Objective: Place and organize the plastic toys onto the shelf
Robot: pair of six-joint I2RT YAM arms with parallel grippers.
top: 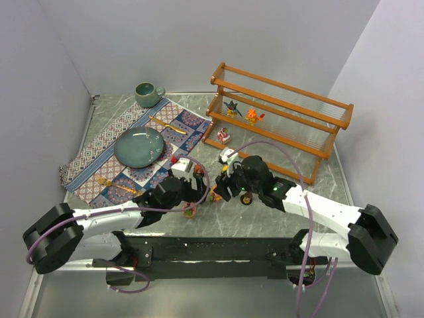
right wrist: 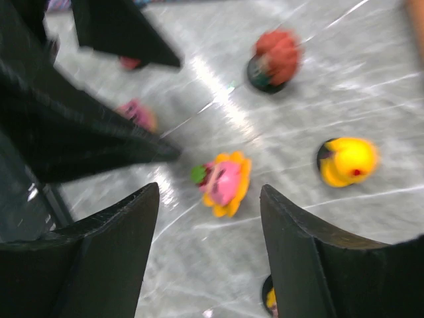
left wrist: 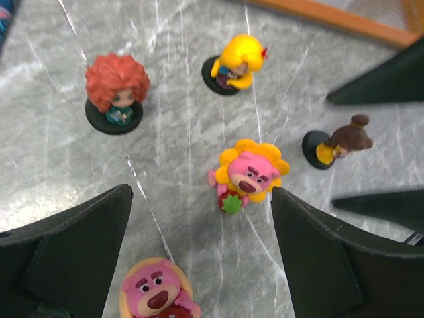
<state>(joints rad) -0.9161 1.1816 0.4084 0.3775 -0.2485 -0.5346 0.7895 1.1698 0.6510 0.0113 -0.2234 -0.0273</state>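
Observation:
The wooden shelf [top: 278, 116] stands at the back right. A dark spiky toy [top: 232, 106], an orange toy [top: 252, 116] and a pink-red toy [top: 224, 136] stand on it. Both grippers hover close together over loose toys on the marble. My left gripper [left wrist: 202, 191] is open above a pink bear with yellow petals [left wrist: 248, 173]. Around it are a red-haired figurine [left wrist: 116, 89], a yellow-haired one [left wrist: 235, 63], a brown one [left wrist: 341, 139] and a plain pink bear [left wrist: 156, 291]. My right gripper [right wrist: 211, 189] is open over the same petal bear [right wrist: 225, 182].
A patterned cloth mat [top: 99, 156] lies at the left with a teal plate [top: 139, 147] and gold cutlery [top: 165, 124] on it. A green mug [top: 149, 94] stands behind it. The right gripper's fingers [left wrist: 384, 79] reach into the left wrist view.

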